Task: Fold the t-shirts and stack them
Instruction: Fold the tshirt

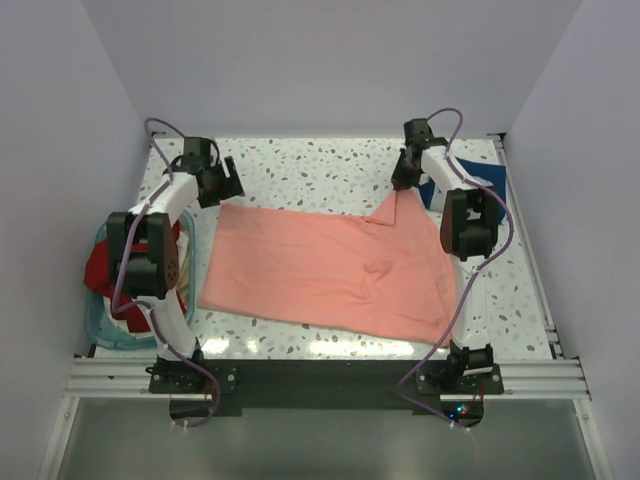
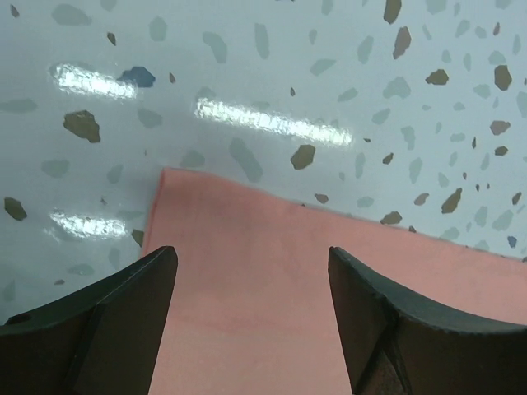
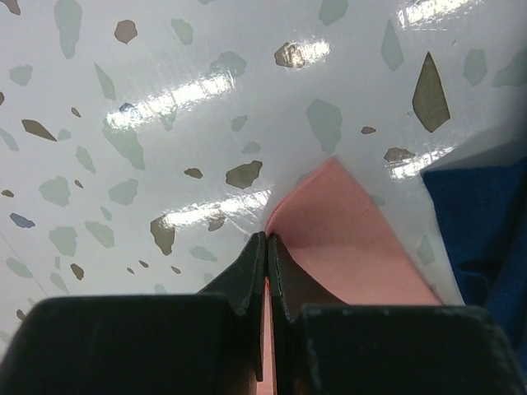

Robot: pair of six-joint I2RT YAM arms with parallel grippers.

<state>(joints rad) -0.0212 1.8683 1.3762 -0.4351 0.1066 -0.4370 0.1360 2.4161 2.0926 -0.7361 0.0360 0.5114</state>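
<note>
A salmon-pink t-shirt (image 1: 320,270) lies spread across the middle of the speckled table. My right gripper (image 1: 402,183) is shut on its far right corner (image 3: 346,222), and the cloth rises to a peak there. My left gripper (image 1: 222,185) is open and empty, just above the shirt's far left corner (image 2: 247,271); its jaws stand wide apart over the cloth. A navy blue t-shirt (image 1: 490,185) lies at the far right, partly behind the right arm, and shows in the right wrist view (image 3: 486,222). Dark red and cream shirts (image 1: 105,275) sit in the basket.
A teal plastic basket (image 1: 100,325) stands at the left edge beside the left arm. White walls close in the table on three sides. A metal rail (image 1: 320,375) runs along the near edge.
</note>
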